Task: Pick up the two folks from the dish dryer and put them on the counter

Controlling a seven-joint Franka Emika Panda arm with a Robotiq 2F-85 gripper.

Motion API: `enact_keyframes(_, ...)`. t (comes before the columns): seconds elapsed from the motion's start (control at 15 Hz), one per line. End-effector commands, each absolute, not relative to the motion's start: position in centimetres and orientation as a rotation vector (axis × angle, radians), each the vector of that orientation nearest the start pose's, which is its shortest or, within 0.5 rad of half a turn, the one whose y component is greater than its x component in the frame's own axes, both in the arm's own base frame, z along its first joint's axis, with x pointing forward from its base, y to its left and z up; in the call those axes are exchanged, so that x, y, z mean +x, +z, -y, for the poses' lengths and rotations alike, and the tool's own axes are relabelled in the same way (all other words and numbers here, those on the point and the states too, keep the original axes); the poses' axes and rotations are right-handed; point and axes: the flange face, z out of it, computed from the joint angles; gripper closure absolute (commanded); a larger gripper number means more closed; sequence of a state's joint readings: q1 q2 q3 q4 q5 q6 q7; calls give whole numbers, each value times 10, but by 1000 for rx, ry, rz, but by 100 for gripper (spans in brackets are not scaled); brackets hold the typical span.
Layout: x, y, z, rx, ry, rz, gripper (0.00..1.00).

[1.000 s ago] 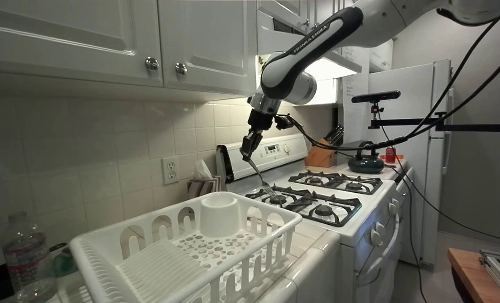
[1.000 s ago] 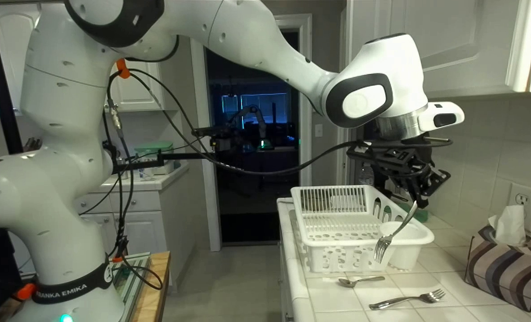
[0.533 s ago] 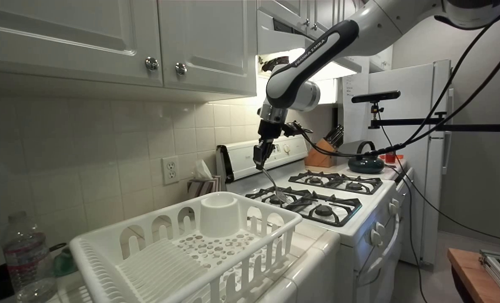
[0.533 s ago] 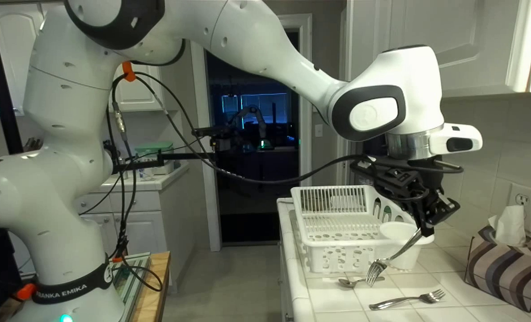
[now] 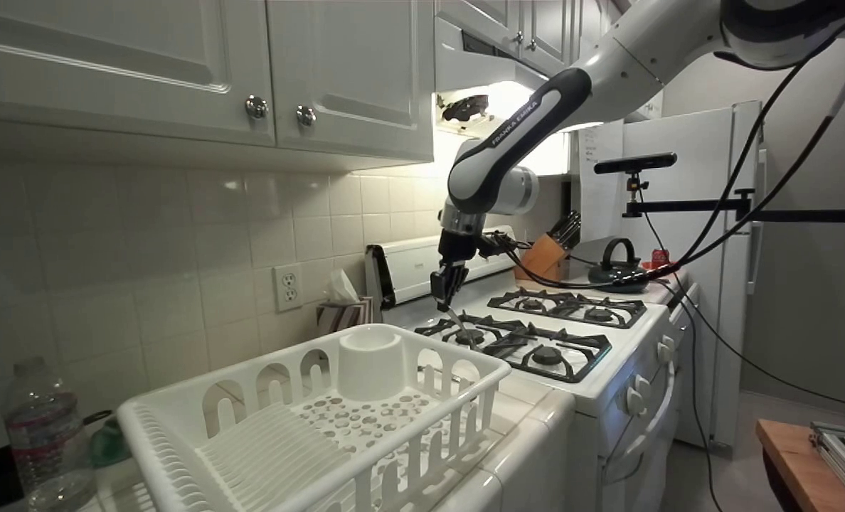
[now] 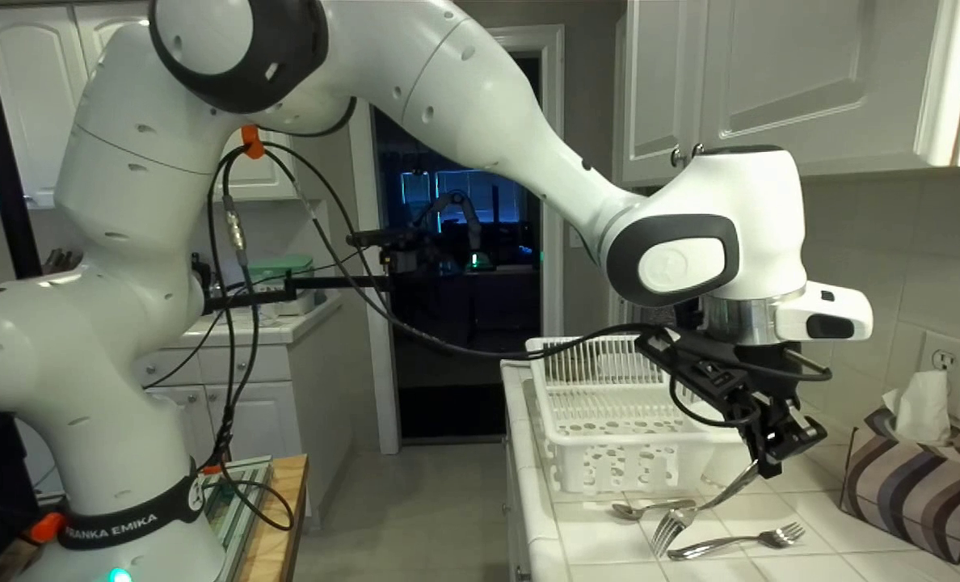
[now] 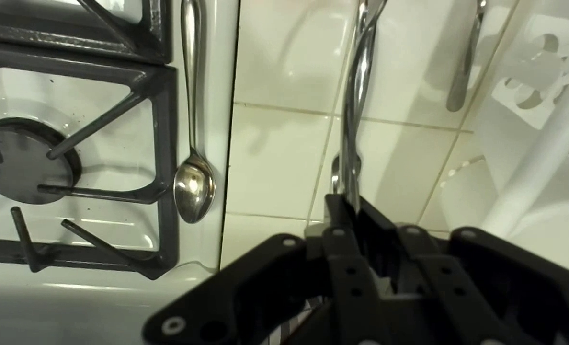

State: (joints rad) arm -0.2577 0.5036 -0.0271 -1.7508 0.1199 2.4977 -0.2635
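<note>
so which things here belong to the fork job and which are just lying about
For the job:
gripper
held fork
second fork, on the counter
dish rack

Just lying about:
spoon near the rack
other spoon, on the stove
tissue box
kettle
knife block
plastic bottle
red can

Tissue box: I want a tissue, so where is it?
At the right of an exterior view, the tissue box stands on the counter, near the wall outlet.
</note>
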Motion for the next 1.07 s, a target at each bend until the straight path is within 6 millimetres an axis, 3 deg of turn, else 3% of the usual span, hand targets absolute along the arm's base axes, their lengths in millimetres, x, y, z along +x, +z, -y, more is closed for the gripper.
enact_keyframes(0.0,666,294,196,-3119,-452,-196,98)
enact_keyframes(1.0,675,243,214,-3134,-556,-293,98)
